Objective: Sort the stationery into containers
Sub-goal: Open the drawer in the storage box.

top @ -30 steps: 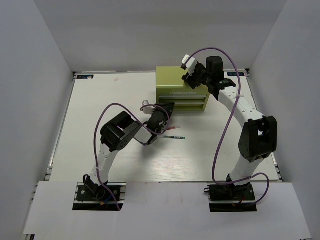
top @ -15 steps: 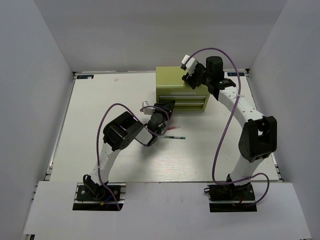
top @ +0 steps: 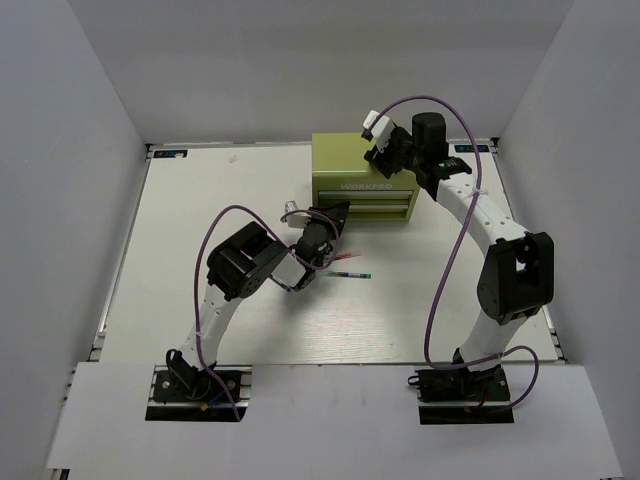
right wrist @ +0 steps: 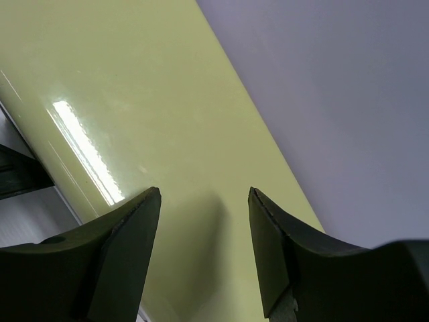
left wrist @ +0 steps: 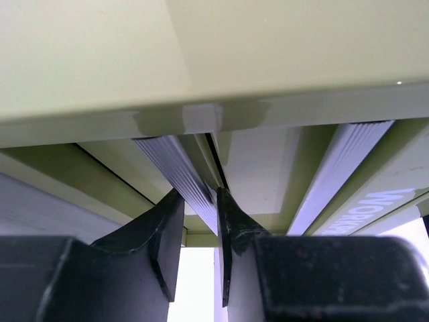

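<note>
My left end effector closes on a ribbed, silver-grey handle on the front of the olive-green tool chest, one dark finger on each side of the rail and pressed close against it. From the wrist view I cannot tell which of the two drawers this handle belongs to. A second ribbed rail runs off to the right, next to the pale lettering on the chest's face. Seen from above, the chest stands at the far middle of the white surface, with its drawers facing my bases and both looking shut. My left arm bends in low from the left to reach the chest's front left corner. My right end effector hangs over the far right part of the chest's lid with its fingers spread apart and nothing between them, only the glossy green lid below. Two pieces of stationery lie loose on the surface just in front of the chest, close to my left wrist. A thin red pen is nearer the chest, and a thin green pen lies just beyond it towards me. Neither pen is touched by either end effector.
</note>
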`<state>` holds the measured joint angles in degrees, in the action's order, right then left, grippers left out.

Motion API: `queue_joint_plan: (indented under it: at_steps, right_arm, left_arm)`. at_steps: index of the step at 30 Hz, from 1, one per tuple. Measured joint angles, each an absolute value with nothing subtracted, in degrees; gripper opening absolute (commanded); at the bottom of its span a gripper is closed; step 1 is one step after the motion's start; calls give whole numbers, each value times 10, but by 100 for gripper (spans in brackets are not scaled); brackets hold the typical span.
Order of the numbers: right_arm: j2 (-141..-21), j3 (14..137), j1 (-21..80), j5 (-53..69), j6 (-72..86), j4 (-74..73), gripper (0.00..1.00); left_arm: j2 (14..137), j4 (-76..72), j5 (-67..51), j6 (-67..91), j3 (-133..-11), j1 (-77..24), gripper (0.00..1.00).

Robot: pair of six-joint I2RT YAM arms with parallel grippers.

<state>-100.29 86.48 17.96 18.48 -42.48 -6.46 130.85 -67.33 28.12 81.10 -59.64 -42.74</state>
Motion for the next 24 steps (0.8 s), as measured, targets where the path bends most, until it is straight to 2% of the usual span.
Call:
queue_joint_plan:
  at_steps: [3,7,24]
  right_arm:
    - [-1003,865,180,184,-425,-65,62]
    - [-1003,865,180,183,-425,-65,62]
    - [-1003,865,180,182,-426,-66,62]
  left_arm:
    - [1308,-673,281,814,-596,-427,32]
    - [1308,-674,281,818,-596,-427,24]
    - [1303,-714,263,826,-555,-432,19]
